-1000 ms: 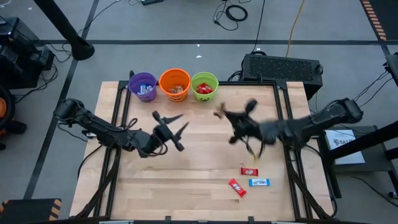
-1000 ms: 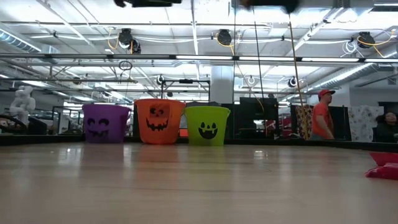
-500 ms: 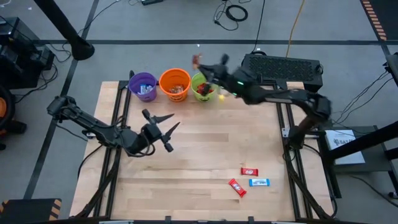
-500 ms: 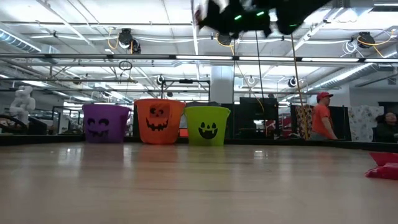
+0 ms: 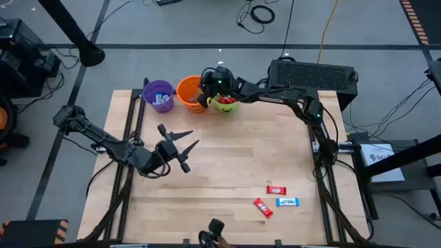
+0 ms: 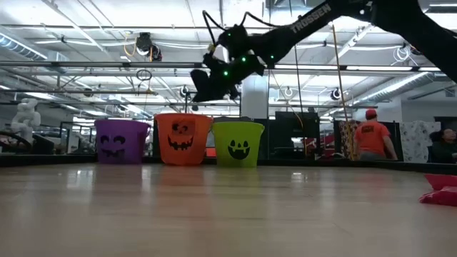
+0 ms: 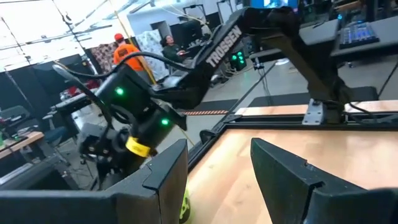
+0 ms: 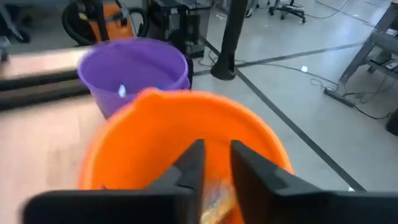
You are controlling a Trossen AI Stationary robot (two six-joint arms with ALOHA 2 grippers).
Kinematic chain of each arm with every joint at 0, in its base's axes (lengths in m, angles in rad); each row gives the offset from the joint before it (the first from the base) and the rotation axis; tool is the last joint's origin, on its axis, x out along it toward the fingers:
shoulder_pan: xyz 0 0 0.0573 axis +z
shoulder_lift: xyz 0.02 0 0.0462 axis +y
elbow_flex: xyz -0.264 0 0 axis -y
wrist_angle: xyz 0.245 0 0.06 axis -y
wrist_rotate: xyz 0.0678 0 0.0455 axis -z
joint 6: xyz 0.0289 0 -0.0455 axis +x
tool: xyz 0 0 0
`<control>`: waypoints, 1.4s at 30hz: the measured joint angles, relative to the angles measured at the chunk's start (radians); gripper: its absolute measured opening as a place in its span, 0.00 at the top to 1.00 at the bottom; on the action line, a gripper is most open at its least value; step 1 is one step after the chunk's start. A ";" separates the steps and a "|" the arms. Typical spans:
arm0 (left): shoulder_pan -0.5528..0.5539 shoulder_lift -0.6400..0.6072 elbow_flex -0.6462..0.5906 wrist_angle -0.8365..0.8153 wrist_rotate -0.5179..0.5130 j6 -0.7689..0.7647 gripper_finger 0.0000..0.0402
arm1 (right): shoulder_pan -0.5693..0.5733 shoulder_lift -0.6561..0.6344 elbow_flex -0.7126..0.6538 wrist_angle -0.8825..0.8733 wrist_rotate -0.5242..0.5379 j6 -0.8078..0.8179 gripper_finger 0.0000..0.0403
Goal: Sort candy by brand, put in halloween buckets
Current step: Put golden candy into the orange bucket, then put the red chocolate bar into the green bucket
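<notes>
Right gripper (image 8: 214, 163) hangs over the orange bucket (image 8: 180, 124), fingers barely parted, nothing visibly pinched. Left gripper (image 5: 180, 143) spread, at 7 o'clock from it.

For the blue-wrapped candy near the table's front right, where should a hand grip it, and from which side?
The blue candy lies flat, its long axis running left to right, apart from the two red bars beside it. Probably best: come straight down from above and pinch across its short width at mid-length.

A pale wood worktop (image 5: 220, 165) stands on grey floor (image 5: 207, 27) strewn with cables. Behind it, ceiling pipes (image 6: 107, 66), bright lights, and a person (image 6: 371, 135) in orange.
</notes>
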State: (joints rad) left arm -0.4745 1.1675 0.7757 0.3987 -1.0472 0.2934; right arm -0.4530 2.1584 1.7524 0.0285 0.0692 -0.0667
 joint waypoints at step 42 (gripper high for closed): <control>0.007 0.107 -0.001 0.008 0.294 -0.132 0.55 | 0.936 -0.885 -0.935 -0.562 0.187 0.629 0.58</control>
State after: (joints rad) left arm -0.4677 1.2748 0.7750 0.4066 -0.7531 0.1616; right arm 0.4825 1.2732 0.8169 -0.5338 0.2559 0.5620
